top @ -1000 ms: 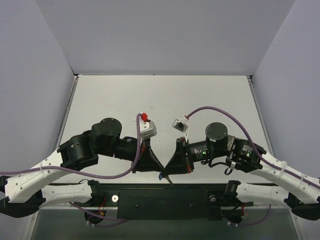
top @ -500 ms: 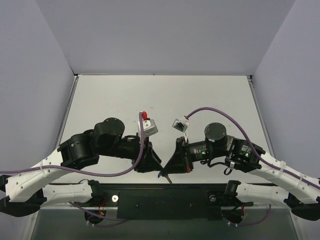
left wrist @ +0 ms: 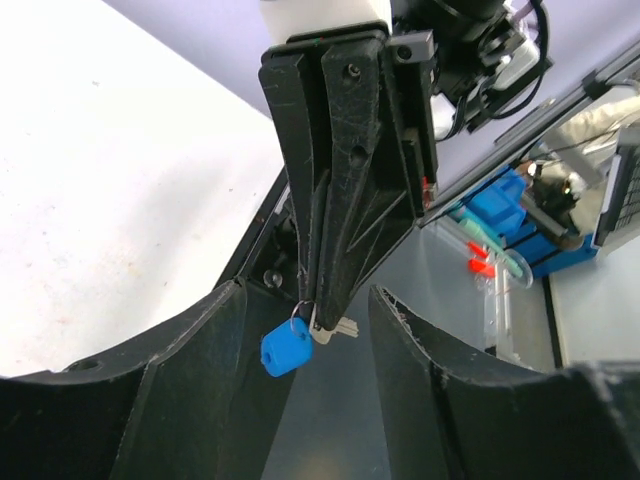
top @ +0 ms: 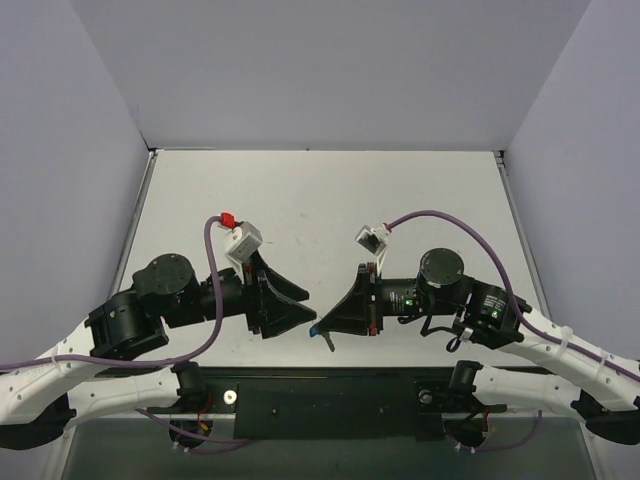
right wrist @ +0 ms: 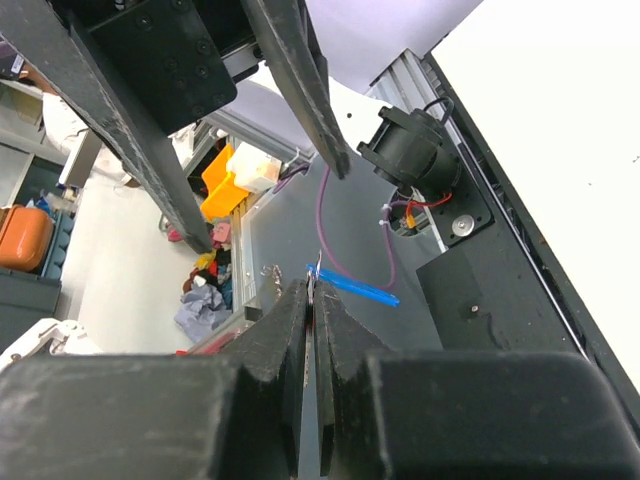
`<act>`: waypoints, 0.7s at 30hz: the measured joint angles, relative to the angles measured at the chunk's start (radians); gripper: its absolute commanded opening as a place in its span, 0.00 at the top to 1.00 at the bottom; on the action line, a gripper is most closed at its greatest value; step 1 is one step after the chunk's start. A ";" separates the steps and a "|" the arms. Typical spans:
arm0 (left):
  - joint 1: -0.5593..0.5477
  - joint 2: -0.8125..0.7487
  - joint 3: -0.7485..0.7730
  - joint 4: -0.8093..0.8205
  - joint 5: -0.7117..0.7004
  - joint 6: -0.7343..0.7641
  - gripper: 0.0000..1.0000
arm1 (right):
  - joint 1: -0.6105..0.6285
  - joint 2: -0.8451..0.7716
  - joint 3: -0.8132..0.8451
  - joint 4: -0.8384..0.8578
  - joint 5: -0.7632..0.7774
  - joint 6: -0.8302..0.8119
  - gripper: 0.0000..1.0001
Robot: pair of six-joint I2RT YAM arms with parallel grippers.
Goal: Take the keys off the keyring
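My right gripper (top: 325,326) is shut on a small silver key (left wrist: 341,326) and holds it in the air above the table's near edge. A thin ring with the blue keyring tag (left wrist: 286,348) hangs from the key beside the right fingertips (left wrist: 326,300). In the top view the tag (top: 316,329) is a blue speck at those tips. My left gripper (top: 305,308) is open, a short way left of the key and touching nothing; in its own view the gripper (left wrist: 305,400) frames the tag. In the right wrist view my right gripper (right wrist: 313,292) is pressed shut, with a metal sliver and blue showing past the tips.
The white table (top: 320,210) stretches behind both arms. The black base rail (top: 330,395) runs along the near edge below the grippers. Purple cables (top: 440,225) loop over each wrist. Off-table clutter and blue bins (left wrist: 505,215) show beyond the edge.
The left gripper has opened and drawn back to the left, away from the right gripper. The right gripper stays shut, still holding the key with the blue tag.
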 measured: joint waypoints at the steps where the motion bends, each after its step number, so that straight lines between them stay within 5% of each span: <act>1: 0.000 -0.011 -0.014 0.017 -0.005 -0.011 0.38 | 0.000 -0.003 -0.006 0.008 0.007 0.003 1.00; 21: 0.000 -0.169 -0.268 0.375 -0.101 -0.257 0.53 | 0.000 -0.071 -0.090 0.222 0.103 0.079 1.00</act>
